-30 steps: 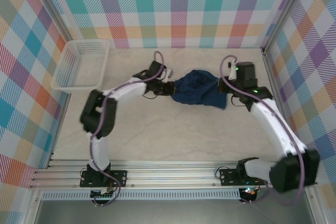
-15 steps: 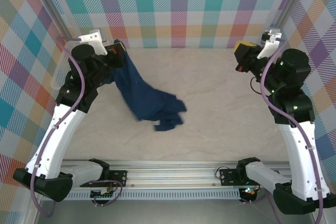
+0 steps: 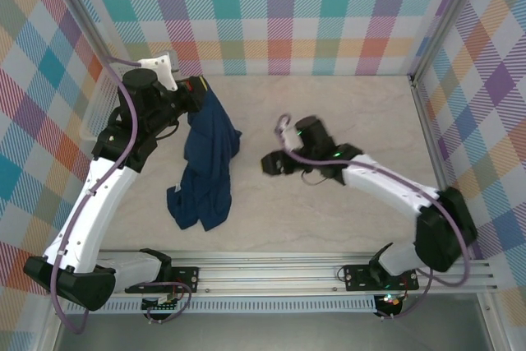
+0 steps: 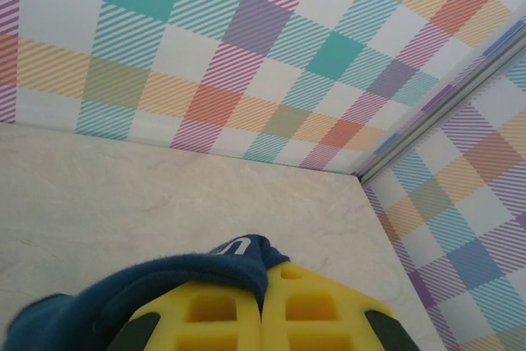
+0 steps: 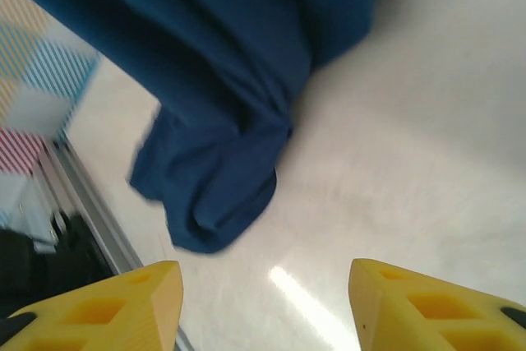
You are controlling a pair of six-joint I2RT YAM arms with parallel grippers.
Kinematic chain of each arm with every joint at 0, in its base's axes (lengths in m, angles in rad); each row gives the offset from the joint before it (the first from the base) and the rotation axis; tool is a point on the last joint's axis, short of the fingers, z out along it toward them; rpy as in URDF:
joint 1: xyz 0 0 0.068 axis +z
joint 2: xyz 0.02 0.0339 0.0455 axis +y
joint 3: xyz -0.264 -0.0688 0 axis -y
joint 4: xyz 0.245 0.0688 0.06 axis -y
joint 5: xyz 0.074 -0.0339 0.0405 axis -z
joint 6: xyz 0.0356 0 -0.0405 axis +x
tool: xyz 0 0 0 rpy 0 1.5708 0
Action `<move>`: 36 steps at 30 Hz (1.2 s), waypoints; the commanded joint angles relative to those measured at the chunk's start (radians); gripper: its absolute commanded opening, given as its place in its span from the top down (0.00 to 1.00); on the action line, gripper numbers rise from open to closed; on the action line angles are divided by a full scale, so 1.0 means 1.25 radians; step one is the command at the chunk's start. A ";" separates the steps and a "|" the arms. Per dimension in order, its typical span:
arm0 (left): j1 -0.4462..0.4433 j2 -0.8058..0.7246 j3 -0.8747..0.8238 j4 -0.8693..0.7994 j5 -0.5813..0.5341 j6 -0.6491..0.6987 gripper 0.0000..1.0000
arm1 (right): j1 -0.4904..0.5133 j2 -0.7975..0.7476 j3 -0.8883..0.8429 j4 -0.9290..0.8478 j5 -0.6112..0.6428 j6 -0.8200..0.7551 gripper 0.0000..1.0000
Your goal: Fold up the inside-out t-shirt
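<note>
L claw (image 3: 195, 88) is clamped tight on the inside-out t-shirt (image 3: 205, 162). In the L wrist view the yellow pads (image 4: 209, 314) are pressed together, with a navy fold (image 4: 189, 273) pinched in the seam and spilling over one pad. R claw (image 3: 271, 163) is spread medium-wide and holds nothing; in the R wrist view there's bare bench (image 5: 411, 145) between its tips (image 5: 263, 277).

Shirt location: hangs straight down from L claw as one long twisted strip, low end bunched on the bench (image 3: 345, 113) well below that claw. From R claw it's just ahead of the open tips, near but not touching. The rounded bottom lump (image 5: 214, 203) is the closest part.

Handling (judgement): thin, soft and light with zero stiffness. It'll droop, twist and bunch wherever it's unsupported, and one pinch point won't spread it. Low slip risk on the pads, but thin layers are easy to double-grab. Best 2nd hold is prob. an outer edge or corner of the low lump, single layer if one can be found, then pull apart from L claw to flatten. Can't tell hem from sleeve in that lump, too crumpled.

Materials/shapes: fabric is matte navy with deep soft creases and a small white print visible by the L pads. Bench is pale and marbled, smooth, with a glare spot near R claw. Pads are yellow wedge-shaped plastic w/ rectangular cut-outs. Walls are pastel plaid.
</note>
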 commanded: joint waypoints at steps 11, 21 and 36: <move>-0.005 -0.013 0.048 -0.021 -0.043 0.028 1.00 | 0.270 0.351 0.044 0.335 0.086 0.198 0.34; -0.002 -0.023 0.071 -0.072 -0.162 0.073 1.00 | 0.150 0.051 0.012 0.111 0.256 -0.009 1.00; 0.006 -0.028 0.038 -0.056 -0.255 0.084 1.00 | -0.201 -0.365 0.266 -0.358 0.294 -0.239 1.00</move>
